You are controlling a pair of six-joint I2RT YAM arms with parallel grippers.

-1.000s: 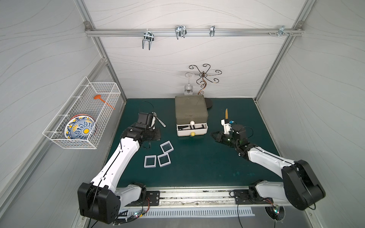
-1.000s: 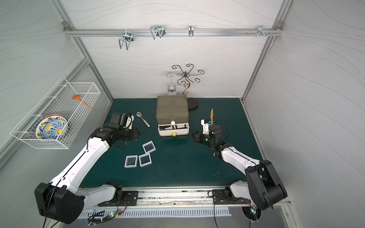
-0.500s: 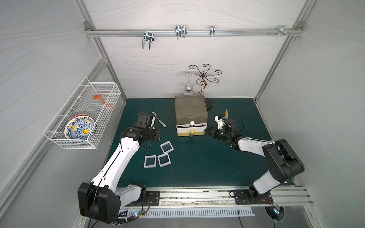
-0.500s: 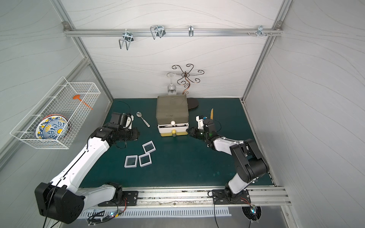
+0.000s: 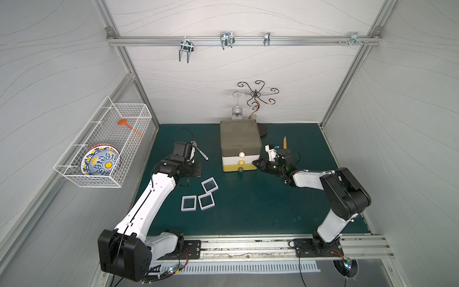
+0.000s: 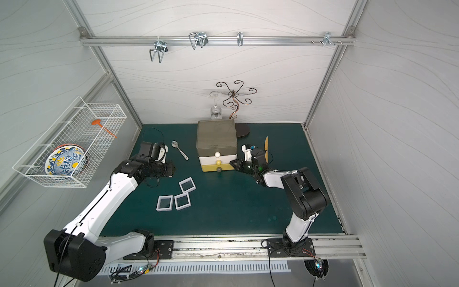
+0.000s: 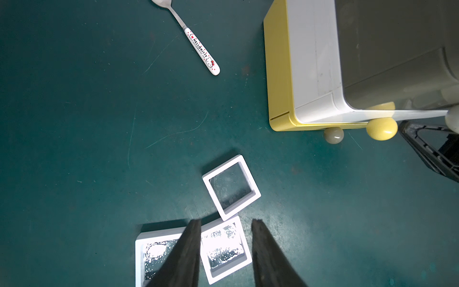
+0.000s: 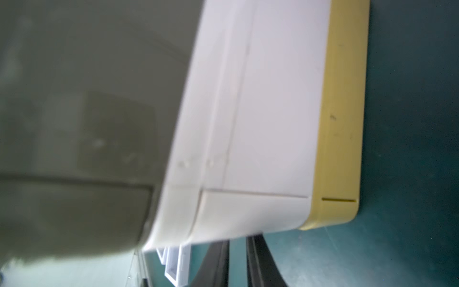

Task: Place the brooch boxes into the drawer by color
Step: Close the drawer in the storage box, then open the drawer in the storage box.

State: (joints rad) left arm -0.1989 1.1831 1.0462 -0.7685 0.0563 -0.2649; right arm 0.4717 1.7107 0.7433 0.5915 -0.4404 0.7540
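Observation:
The drawer (image 5: 240, 144) stands at the back middle of the green mat with all three tiers pushed in; its knobs (image 5: 241, 162) face the front. Three white brooch boxes (image 5: 210, 185) (image 5: 206, 201) (image 5: 188, 203) lie flat left of centre. My left gripper (image 7: 226, 222) hovers open above them with nothing between its fingers; in both top views it (image 5: 197, 170) sits back-left of the boxes. My right gripper (image 8: 237, 244) is at the drawer's front right corner (image 6: 232, 164), jaws slightly parted, open and empty. No pink or black boxes show.
A spoon (image 5: 200, 150) lies left of the drawer. A wooden blade (image 5: 285, 143) lies behind my right wrist. A wine glass and copper rack (image 5: 255, 99) stand behind the drawer. A wire basket (image 5: 104, 146) with a plate hangs on the left wall.
The white middle tier, pulled out a second ago, is now pushed in. My right gripper moved in to the drawer's front right corner and its jaws have parted. The left arm has not moved.

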